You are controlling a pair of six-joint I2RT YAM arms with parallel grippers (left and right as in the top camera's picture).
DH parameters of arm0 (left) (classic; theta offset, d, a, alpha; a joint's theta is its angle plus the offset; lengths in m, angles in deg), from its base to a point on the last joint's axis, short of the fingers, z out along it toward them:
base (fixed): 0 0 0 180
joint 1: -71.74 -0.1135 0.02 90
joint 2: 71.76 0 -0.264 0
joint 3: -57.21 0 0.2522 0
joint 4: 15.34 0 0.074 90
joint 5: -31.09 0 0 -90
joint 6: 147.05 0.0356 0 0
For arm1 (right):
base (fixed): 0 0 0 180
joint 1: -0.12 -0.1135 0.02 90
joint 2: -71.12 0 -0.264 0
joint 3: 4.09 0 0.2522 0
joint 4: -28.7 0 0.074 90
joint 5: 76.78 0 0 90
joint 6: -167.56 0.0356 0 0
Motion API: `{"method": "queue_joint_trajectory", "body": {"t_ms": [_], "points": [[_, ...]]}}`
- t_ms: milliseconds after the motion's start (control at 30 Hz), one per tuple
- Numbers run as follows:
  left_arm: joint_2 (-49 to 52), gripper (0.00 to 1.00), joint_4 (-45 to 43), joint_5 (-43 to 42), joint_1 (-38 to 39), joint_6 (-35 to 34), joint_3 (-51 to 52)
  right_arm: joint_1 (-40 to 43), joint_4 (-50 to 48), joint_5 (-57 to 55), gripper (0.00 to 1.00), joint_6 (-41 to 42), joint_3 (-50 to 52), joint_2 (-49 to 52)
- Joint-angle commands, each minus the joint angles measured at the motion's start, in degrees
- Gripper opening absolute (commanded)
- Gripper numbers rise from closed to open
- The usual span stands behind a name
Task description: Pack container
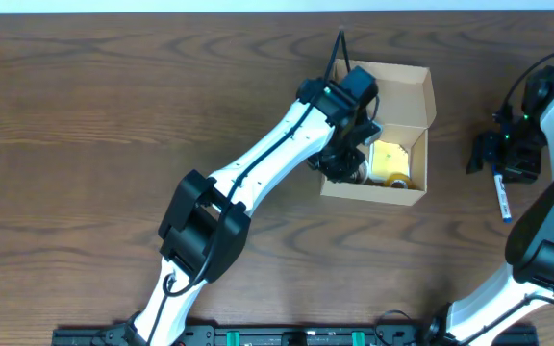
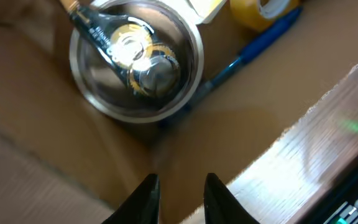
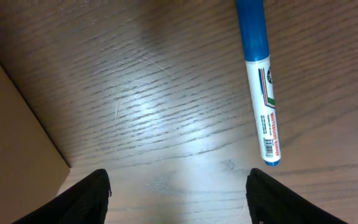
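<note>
Jaws of the right arm stand wide and empty over the counter [image 3: 135, 93]. The marker [image 3: 260, 81] lies ahead toward the upper right, its long axis running up the frame. Left jaws, narrow and empty, hang inside the container [image 1: 404, 85], centre-right in the overhead view.

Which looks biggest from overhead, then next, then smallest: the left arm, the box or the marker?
1. Left arm, though it is nearer the camera, which makes it look bigger.
2. Box.
3. Marker, clearly smallest.

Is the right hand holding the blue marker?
No, the blue marker lies flat on the table, clear of the open right hand.
</note>
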Motion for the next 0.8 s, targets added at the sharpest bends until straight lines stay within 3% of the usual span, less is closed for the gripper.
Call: {"method": "queue_joint_trajectory", "body": {"t_ms": [0,200,433,767], "points": [[0.07,0.22,0.52,1.09,0.52,-2.08,-0.33,0.52,-0.24,1.33,0.71,1.25,0.15,-0.15],[-0.02,0.19,1.44,7.8,0.5,-2.73,-0.2,0.57,-0.55,1.05,0.72,1.27,0.13,-0.15],[-0.02,0.19,1.36,7.93,0.31,-2.69,-0.2,2.38,0.39,-4.07,0.73,2.47,0.15,-0.15],[-0.02,0.21,-4.52,10.34,-0.68,-2.01,-0.2,6.86,0.31,1.88,0.73,-10.51,0.28,-0.15]]}}
